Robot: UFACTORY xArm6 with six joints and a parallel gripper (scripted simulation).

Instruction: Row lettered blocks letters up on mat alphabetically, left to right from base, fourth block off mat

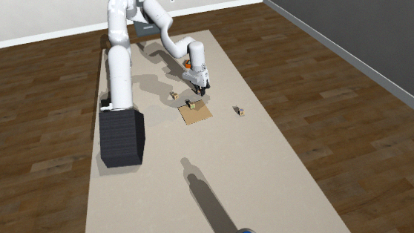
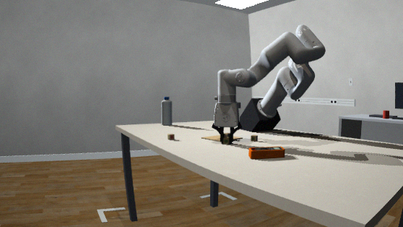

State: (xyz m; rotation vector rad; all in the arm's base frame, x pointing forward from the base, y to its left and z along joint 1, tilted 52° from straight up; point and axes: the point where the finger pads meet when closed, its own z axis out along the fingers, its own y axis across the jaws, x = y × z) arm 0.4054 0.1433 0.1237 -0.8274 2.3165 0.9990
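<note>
My gripper (image 1: 200,89) (image 2: 226,137) is down at the table, just beyond the back edge of the brown mat (image 1: 196,116) (image 2: 211,137). It is shut on a small block (image 2: 226,139), which the fingers mostly hide in the top view. A second block (image 1: 191,105) sits on the mat near its back edge. A third block (image 1: 174,96) (image 2: 254,138) lies off the mat towards the robot's base. A fourth block (image 1: 241,111) (image 2: 170,136) lies off the mat on the other side. The letters are too small to read.
An orange box (image 1: 188,64) (image 2: 266,152) lies on the table near the arm. A grey bottle (image 2: 166,112) stands at the far end of the table. The black base block (image 1: 122,137) (image 2: 258,119) sits at the table's edge.
</note>
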